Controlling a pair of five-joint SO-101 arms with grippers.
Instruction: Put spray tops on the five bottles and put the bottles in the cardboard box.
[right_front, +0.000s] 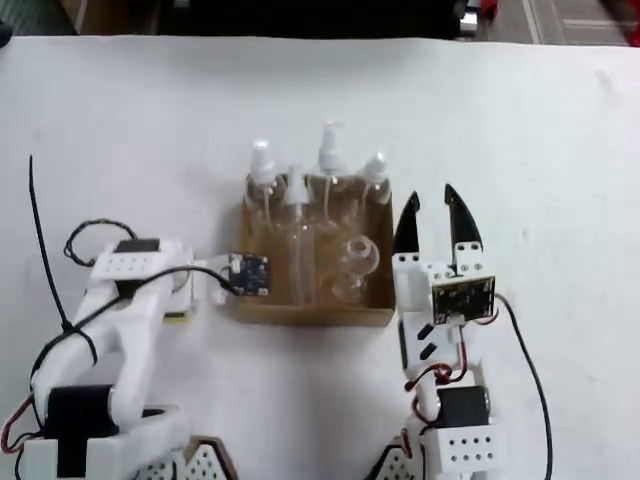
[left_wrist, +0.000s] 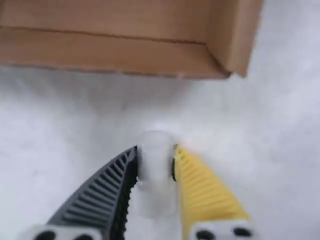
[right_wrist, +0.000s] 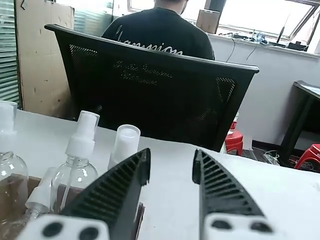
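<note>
Left claw (left_wrist: 155, 152) pinches a white spray top (left_wrist: 156, 190) at nine o'clock of the cardboard box (right_front: 310, 314), right claw (right_front: 431, 195) wide at three; next, I judge, seat it on the topless bottle (right_front: 352, 262).

We see a white table (right_front: 520, 120) filling most of the frame. Directly on it, at centre, rests the open cardboard box (right_front: 310, 312).

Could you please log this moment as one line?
left gripper: shut on spray top | right gripper: open | cardboard box: bottles inside
</note>
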